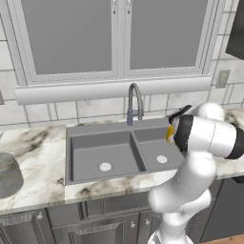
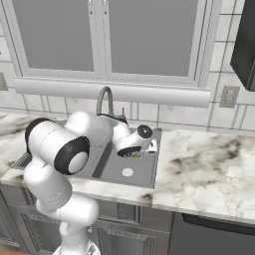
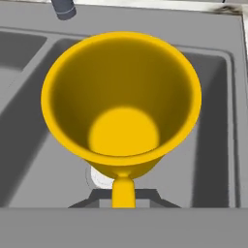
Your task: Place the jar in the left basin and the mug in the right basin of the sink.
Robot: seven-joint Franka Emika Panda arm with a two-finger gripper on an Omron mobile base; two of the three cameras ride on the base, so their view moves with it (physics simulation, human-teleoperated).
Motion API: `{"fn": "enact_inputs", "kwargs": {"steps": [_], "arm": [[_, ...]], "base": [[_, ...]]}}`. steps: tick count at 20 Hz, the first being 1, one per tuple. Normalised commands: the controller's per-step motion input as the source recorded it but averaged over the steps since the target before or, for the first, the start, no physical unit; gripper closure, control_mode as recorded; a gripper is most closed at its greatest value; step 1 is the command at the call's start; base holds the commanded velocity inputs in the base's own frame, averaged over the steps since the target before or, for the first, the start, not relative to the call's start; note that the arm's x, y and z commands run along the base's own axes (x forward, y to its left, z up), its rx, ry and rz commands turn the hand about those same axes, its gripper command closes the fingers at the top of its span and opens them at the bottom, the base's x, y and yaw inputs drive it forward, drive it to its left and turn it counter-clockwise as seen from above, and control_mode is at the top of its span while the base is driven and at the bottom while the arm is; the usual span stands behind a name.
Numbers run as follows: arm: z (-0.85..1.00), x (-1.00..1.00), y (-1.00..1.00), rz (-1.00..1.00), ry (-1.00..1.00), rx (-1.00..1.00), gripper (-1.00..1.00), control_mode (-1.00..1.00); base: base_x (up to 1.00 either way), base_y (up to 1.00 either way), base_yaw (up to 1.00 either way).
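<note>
The yellow-orange mug hangs mouth-up toward the hand camera, with my gripper shut on its handle. It is held above the narrower right basin, whose pale drain peeks out under the mug. From the left base view the mug is a yellow sliver beside my wrist, over the right basin. The wider left basin holds nothing. The grey translucent jar stands on the counter, far left of the sink.
The gooseneck faucet rises behind the sink's divider, and its spout tip is just beyond the mug. Marble counter stretches right of the sink. A window with a sill runs along the wall behind.
</note>
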Motion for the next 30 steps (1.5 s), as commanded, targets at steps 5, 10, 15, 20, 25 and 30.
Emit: {"fn": "enact_inputs", "kwargs": {"steps": [5, 10, 15, 20, 25, 30], "arm": [[-0.23, 0.0, 0.34, 0.0, 0.0, -0.01, 1.0, -1.0], [-0.35, 0.07, 0.22, 0.0, 0.0, -0.01, 1.0, -1.0], [-0.3, 0.12, 0.08, 0.0, 0.0, -0.02, 1.0, -1.0], [-0.31, 0.13, 0.03, 0.0, 0.0, -0.03, 1.0, -1.0], [-0.29, 0.13, 0.01, 0.0, 0.0, -0.01, 1.0, -1.0], [-0.28, 0.14, 0.0, 0.0, 0.0, -0.01, 1.0, -1.0]], "base": [[0.0, 0.0, 0.0], [0.0, 0.0, 0.0], [0.0, 0.0, 0.0], [0.0, 0.0, 0.0], [0.0, 0.0, 0.0], [0.0, 0.0, 0.0]]}}
